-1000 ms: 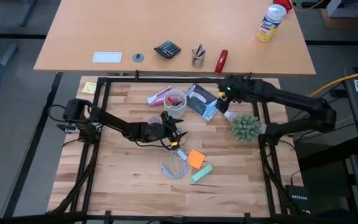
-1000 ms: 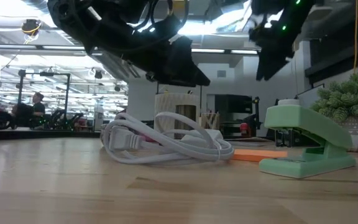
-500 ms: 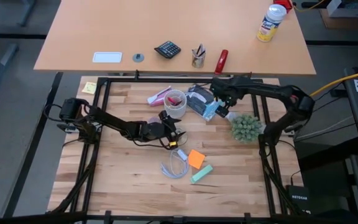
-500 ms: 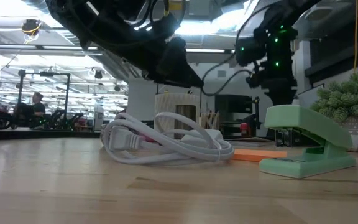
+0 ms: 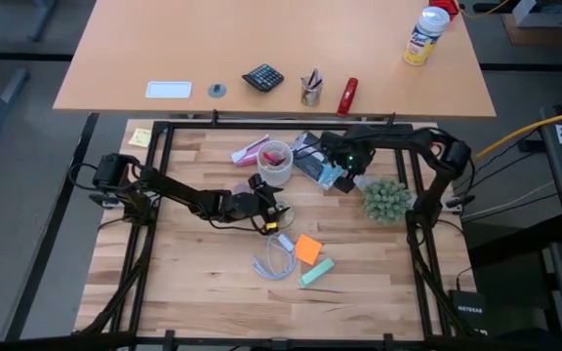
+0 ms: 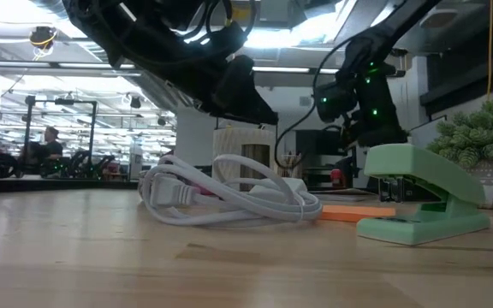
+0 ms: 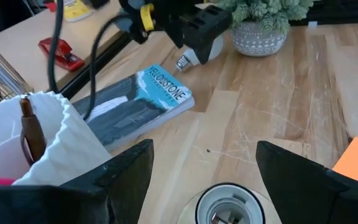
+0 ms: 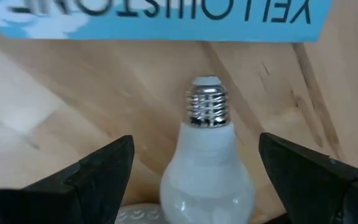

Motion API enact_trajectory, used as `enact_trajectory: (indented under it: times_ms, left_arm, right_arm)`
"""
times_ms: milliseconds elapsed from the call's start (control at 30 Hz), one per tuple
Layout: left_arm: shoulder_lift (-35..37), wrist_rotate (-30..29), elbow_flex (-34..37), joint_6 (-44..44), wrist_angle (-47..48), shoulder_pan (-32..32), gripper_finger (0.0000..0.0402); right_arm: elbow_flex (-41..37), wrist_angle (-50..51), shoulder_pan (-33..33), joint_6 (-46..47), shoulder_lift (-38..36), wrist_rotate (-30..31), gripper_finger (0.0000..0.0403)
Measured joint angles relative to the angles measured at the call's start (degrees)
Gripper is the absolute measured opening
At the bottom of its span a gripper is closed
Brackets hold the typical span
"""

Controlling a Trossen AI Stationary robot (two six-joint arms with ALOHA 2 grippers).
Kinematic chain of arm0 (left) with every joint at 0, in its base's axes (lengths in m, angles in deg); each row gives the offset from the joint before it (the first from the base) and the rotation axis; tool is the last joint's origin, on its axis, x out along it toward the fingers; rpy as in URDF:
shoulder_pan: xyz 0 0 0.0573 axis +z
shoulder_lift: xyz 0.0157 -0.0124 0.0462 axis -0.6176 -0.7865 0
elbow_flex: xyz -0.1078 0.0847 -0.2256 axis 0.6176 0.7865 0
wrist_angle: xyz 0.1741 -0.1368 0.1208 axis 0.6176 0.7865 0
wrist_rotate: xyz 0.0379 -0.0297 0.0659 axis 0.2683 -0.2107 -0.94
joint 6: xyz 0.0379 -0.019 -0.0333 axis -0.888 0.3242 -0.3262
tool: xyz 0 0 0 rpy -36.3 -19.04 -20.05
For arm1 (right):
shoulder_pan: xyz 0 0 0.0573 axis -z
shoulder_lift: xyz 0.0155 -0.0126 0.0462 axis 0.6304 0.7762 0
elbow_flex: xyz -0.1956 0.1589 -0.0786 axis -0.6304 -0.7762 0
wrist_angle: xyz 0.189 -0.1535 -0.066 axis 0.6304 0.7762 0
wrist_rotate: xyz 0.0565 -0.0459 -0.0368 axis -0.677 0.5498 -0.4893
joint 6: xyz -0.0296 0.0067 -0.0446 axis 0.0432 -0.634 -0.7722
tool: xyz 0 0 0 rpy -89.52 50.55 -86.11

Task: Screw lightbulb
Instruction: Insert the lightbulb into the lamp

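Fingers of right gripper apart, lightbulb lying btwn them, untouched.

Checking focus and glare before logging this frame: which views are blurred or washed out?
Right wrist view: lightbulb sharp, book edge soft. Left wrist view: own fingers and socket fairly sharp. Low view: ceiling lights glare, arms silhouetted, cord crisp. High view: evenly lit.

Both arms are dark, slim, jointed tubes with black cables looped loosely alongside them. The left claw has broad, matte black fingers. The right claw matches it, and green indicator lights glow near its wrist beside a yellow fitting
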Motion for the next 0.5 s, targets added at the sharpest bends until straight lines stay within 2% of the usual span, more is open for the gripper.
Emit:
enact_trajectory:
  times_ms: [267, 367, 500]
  left_arm:
    - [0.0, 0.0, 0.0, 0.0, 0.0, 0.0, 0.0274]
    - [0.0, 0.0, 0.0, 0.0, 0.2, 0.0, 0.0274]
    - [0.0, 0.0, 0.0, 0.4, 0.2, 0.0, 0.0274]
  right_arm:
    - [0.0, 0.1, 0.0, -0.1, 3.6, 1.9, 0.0345]
    - [-0.2, 0.0, 0.0, -0.1, 4.6, 1.9, 0.0321]
    - [-0.7, 0.2, 0.0, -0.1, 5.4, 1.9, 0.0268]
